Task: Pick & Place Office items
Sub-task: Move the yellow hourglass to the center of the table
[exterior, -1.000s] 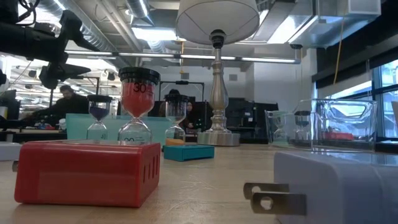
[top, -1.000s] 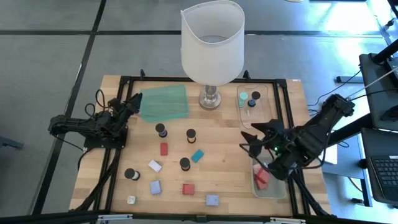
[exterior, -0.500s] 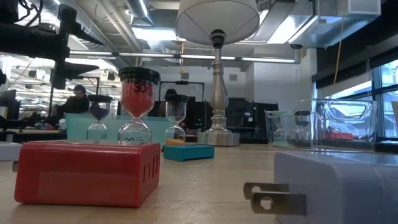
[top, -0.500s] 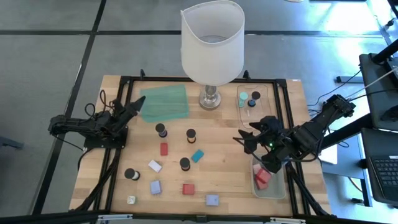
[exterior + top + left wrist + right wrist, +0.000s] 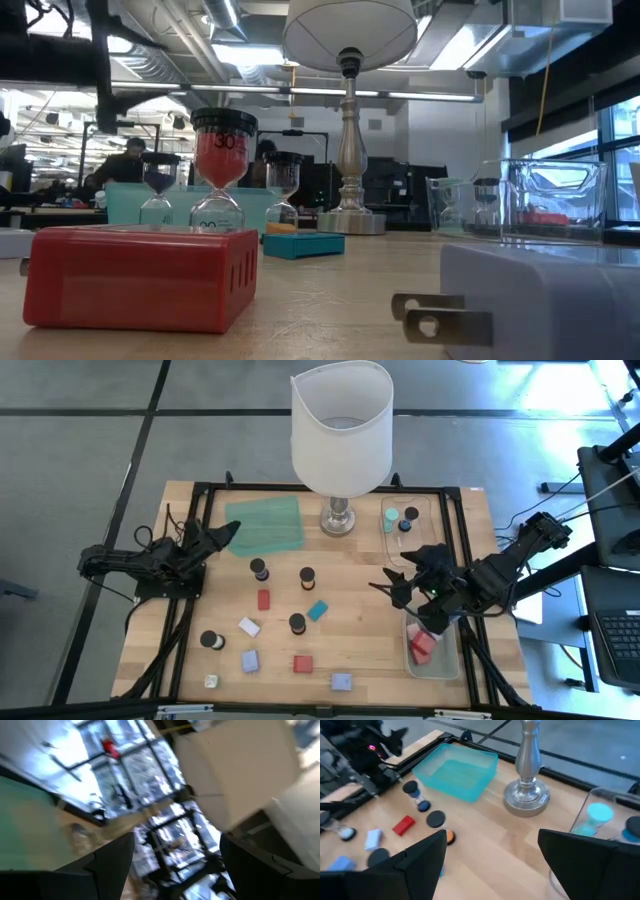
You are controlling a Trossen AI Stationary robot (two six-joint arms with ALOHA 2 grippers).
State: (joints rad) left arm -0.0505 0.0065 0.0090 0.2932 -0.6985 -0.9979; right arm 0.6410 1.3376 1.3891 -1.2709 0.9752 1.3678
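Note:
The office items lie spread over the table's middle and near part: dark-capped hourglass cylinders (image 5: 259,568) (image 5: 307,576) (image 5: 297,623) (image 5: 211,640), red blocks (image 5: 264,599) (image 5: 302,664), a teal block (image 5: 317,610), a white block (image 5: 249,626) and lavender blocks (image 5: 249,660) (image 5: 341,681). My right gripper (image 5: 388,584) hovers open over bare wood right of the teal block, and its wrist view (image 5: 492,865) shows nothing between the fingers. My left gripper (image 5: 228,532) is open in the air at the green tray's left edge, empty (image 5: 175,865).
A tall white-shaded lamp (image 5: 340,430) stands at the far middle on its metal base (image 5: 526,795). The green tray (image 5: 264,525) lies left of it. A clear tray (image 5: 404,518) holds a teal and a dark cylinder; a near-right clear tray (image 5: 432,647) holds red and pink pieces.
My right gripper has barely moved, and stays open. My left gripper has reached a little toward the right, up to the green tray's edge. No item has moved.

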